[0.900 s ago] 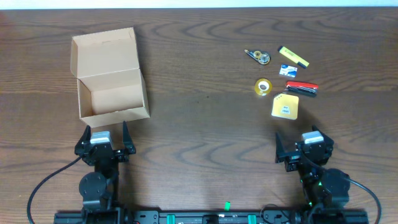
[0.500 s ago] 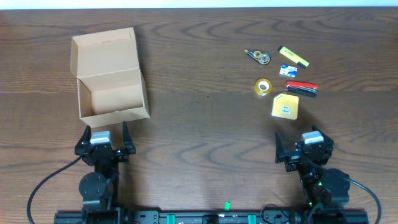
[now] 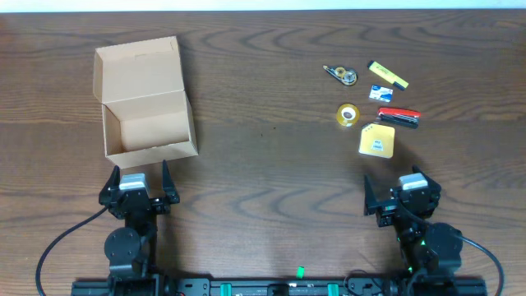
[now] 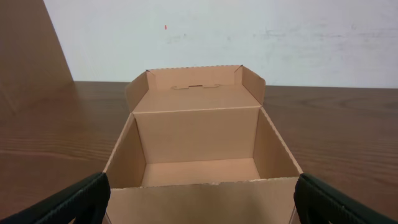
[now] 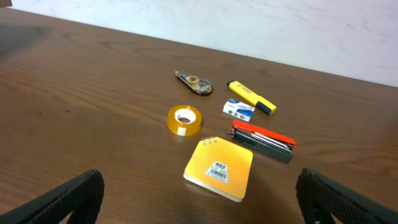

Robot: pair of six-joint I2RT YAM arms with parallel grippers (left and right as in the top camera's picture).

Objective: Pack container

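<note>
Presently shows the container, a plain tan cardboard box, standing on the left side of the wooden table, just ahead of the left gripper, lid flap thrown back away from the robot and interior bare. Finds both tools idle: left gripper with jaws spread wide and holding nothing, framing the near wall of the box in the left wrist view without touching it; right gripper likewise wide apart and empty, facing the stationery cluster. Places that cluster well apart from the box, on the right: yellow notepad nearest, then tape roll, red stapler, small blue-and-white packet, yellow highlighter and correction-tape dispenser farthest. Judges the container light, hollow and moderately stiff, yet apt to slide on the smooth wood when nudged and to bow or dent if pinched hard on an unsupported wall; hinged flap probably floppy along its crease. Suggests taking hold at the upper rim of a side wall, one finger inside and one outside, near a corner where the folds lend rigidity; for closing, pushing on the flap's free edge rather than gripping it. Reads no brand or print on the cardboard. Notes a small white label with dark marks on the notepad cover and blue print on the packet, both too small to read; nothing else legible.
</note>
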